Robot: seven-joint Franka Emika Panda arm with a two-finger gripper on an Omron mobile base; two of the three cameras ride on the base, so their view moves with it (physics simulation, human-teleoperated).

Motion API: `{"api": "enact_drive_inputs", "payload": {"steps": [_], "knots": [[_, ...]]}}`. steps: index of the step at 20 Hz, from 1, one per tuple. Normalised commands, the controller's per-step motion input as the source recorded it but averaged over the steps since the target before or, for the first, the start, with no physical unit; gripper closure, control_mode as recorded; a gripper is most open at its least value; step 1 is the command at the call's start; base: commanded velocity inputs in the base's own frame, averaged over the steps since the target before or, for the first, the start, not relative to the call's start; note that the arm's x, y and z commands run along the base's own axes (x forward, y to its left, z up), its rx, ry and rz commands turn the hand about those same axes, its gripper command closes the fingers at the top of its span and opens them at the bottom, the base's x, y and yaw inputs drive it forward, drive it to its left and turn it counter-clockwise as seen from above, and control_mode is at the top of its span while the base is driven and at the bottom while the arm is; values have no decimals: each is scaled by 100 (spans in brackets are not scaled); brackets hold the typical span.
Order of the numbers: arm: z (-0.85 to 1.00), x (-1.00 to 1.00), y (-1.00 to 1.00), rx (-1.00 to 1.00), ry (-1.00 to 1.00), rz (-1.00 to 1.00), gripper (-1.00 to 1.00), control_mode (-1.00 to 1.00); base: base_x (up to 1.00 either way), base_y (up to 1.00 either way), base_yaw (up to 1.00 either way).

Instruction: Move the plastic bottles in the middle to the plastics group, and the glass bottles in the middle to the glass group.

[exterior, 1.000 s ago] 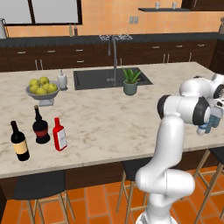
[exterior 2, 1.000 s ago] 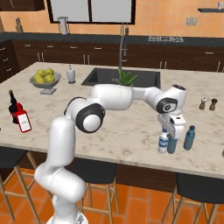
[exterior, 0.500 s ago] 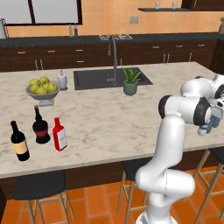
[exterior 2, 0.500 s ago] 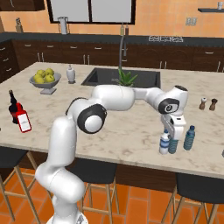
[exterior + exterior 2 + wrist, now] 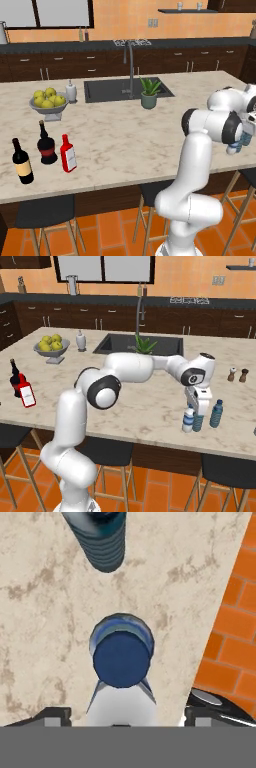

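Note:
My gripper (image 5: 125,714) is open, its fingertips (image 5: 50,714) wide apart on either side of a whitish-clear plastic bottle (image 5: 121,657) with a blue cap. That bottle stands on the counter right below the hand and is not squeezed. A translucent blue bottle (image 5: 102,537) stands just beyond it. From the right base view, the gripper (image 5: 198,412) hangs over the whitish bottle (image 5: 188,420) and a blue bottle (image 5: 198,423), with another blue bottle (image 5: 216,413) beside them near the front edge. Far left stand the red glass bottle (image 5: 68,154), a squat wine bottle (image 5: 46,145) and a slim one (image 5: 22,162).
The counter's front edge (image 5: 210,627) runs close beside the bottles, with orange tiled floor beyond it. A sink (image 5: 125,90), potted plant (image 5: 148,92), fruit bowl (image 5: 48,102) and small white dispenser (image 5: 71,92) sit further back. Salt and pepper shakers (image 5: 237,375) stand right of the arm.
The jaws have gone from shut on the bottle to wide open, and the bottle now stands free on the counter. The arm has hardly moved.

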Motion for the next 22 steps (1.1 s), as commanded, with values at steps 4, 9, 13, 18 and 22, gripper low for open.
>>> {"api": "enact_drive_inputs", "payload": {"steps": [4,9,13,18,22], "knots": [[60,-4,3,0,0,-4,-100,-100,0,0,0],[44,-39,49,-3,0,-2,-100,-100,0,0,0],[38,-10,94,-5,0,1,-100,-100,0,0,0],[32,-1,100,-4,4,17,-100,-100,0,0,0],[29,-22,100,0,2,32,-100,-100,0,0,0]]}}
